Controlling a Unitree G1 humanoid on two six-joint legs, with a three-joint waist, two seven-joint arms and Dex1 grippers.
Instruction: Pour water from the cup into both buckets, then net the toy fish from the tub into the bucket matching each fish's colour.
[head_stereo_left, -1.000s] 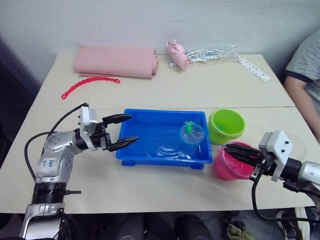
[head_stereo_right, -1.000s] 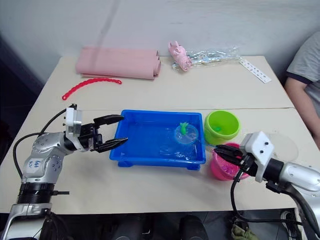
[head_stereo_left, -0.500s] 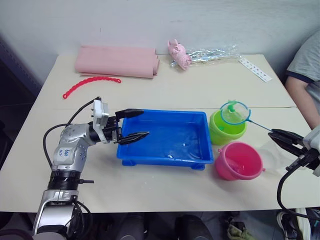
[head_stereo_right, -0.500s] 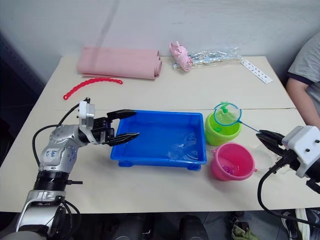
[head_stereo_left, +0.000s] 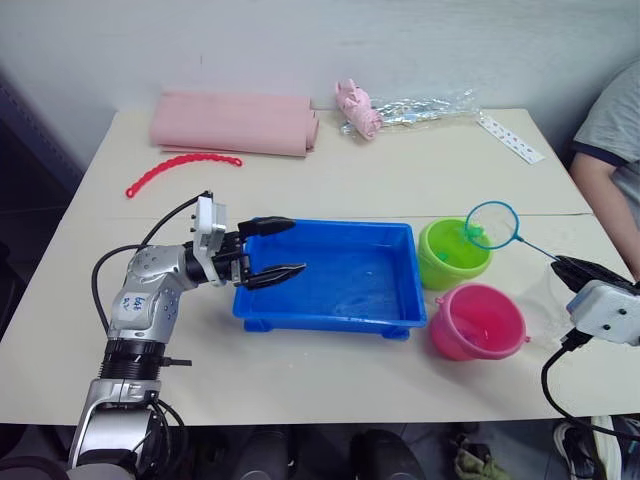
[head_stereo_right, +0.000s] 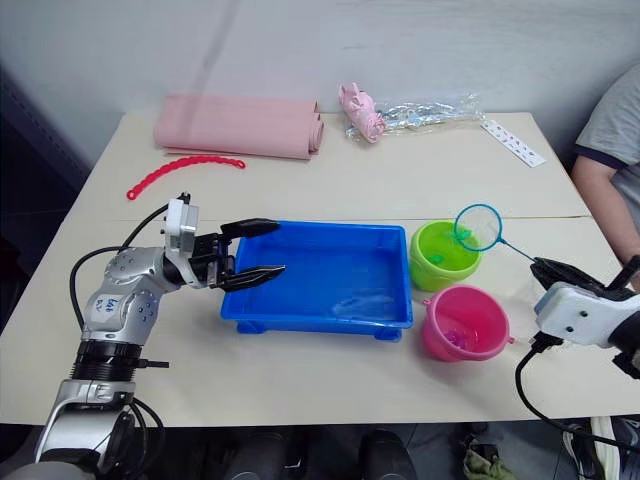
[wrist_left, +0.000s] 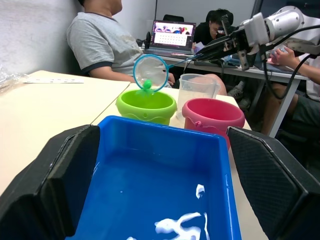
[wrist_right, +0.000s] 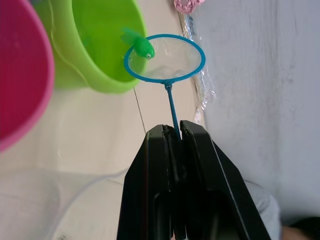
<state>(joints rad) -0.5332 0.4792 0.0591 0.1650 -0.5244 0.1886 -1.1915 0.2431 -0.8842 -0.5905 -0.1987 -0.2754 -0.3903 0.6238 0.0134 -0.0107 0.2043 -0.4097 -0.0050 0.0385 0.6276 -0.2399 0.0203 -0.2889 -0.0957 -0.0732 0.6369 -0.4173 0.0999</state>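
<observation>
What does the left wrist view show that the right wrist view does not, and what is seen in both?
Left wrist view alone: the blue tub with water inside, the left gripper with its fingers spread around the tub's near end, and a laptop on a desk behind.

Right wrist view alone: a pink item by the wall.

Both: the right gripper with its fingers clamped on the net's thin handle, the net tilted at the green bucket with a green fish at its rim, the pink bucket, the clear cup and a person.
</observation>
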